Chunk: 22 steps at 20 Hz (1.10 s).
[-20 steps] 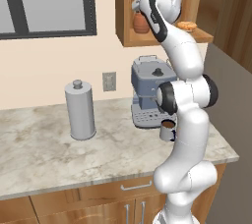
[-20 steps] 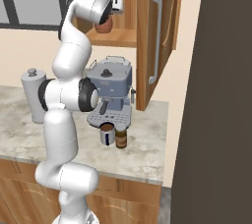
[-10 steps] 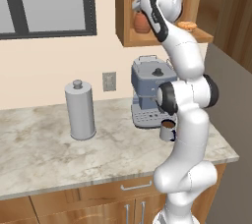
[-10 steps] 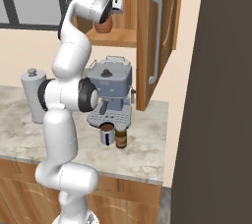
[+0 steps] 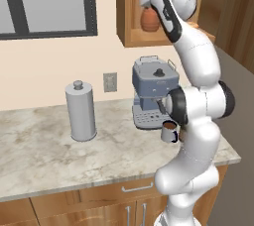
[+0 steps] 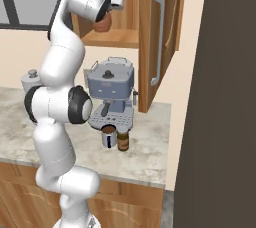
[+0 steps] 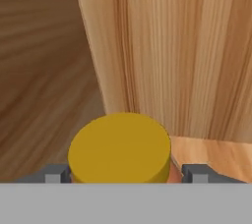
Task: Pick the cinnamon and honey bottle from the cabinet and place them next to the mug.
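The arm hides part of the honey bottle (image 5: 149, 19); whether the jaws touch it is unclear

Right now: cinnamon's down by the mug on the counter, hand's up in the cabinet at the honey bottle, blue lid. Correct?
One error: the honey bottle's lid is yellow, not blue, as the hand view shows. The rest holds: the cinnamon stands beside the mug, and the hand is in the cabinet.

Around the gripper (image 7: 120, 175), the cabinet (image 7: 162, 51) is grained, matt reddish-brown wood. Between its fingers the honey bottle (image 5: 149, 19) looks smooth, its yellow lid flat and matt. Far below, the counter (image 5: 44, 153) is polished veined stone; the canister (image 5: 81, 111) is dull grey metal.
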Available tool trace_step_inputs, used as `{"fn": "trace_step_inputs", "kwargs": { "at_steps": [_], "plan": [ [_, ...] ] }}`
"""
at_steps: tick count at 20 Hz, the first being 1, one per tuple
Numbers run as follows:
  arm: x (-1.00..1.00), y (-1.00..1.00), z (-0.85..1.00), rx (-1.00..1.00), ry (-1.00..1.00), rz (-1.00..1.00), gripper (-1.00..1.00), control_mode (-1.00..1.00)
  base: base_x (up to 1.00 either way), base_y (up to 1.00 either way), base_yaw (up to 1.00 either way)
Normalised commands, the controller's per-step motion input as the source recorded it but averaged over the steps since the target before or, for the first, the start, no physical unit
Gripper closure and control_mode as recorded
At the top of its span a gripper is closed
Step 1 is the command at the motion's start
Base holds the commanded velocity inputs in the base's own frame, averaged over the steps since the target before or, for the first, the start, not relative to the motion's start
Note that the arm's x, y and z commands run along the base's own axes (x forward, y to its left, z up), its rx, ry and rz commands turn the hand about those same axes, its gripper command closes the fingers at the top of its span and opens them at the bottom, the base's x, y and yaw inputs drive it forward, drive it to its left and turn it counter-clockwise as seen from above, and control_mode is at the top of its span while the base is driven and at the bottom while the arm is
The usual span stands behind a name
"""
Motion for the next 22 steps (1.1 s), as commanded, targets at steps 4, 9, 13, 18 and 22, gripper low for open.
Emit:
{"fn": "trace_step_inputs", "kwargs": {
  "at_steps": [4,9,13,18,22],
  "plan": [
    [-0.91,-0.08,0.0,0.0,-0.14,-0.04,1.0,-1.0,0.0,0.0,0.0],
    [-0.94,-0.09,-0.02,0.0,-0.09,-0.07,1.0,-1.0,0.0,0.0,0.0],
    [-0.97,-0.05,-0.03,0.0,-0.06,-0.08,1.0,-1.0,0.0,0.0,0.0],
    [-1.0,-0.01,-0.02,0.01,-0.02,-0.09,1.0,-1.0,0.0,0.0,0.0],
    [-1.0,0.0,0.0,0.01,0.0,-0.1,1.0,-1.0,0.0,0.0,0.0]
  ]
}}
